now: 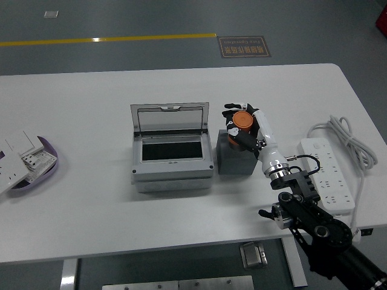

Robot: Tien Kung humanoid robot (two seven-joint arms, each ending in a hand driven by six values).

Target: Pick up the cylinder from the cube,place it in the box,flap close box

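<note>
An orange cylinder [243, 121] stands on top of a dark grey cube [236, 156] just right of the box. My right hand [242, 124] reaches in from the lower right and has its fingers curled around the cylinder, which still sits at the cube's top. The grey box [171, 158] stands in the middle of the table with its clear-windowed lid [170, 118] flipped up at the back and its dark inside showing. My left arm is out of view.
A white power strip [328, 174] with its coiled cable [346, 136] lies at the right. A purple tray [37, 170] with white switch plates sits at the left edge. The table's near edge runs along the bottom.
</note>
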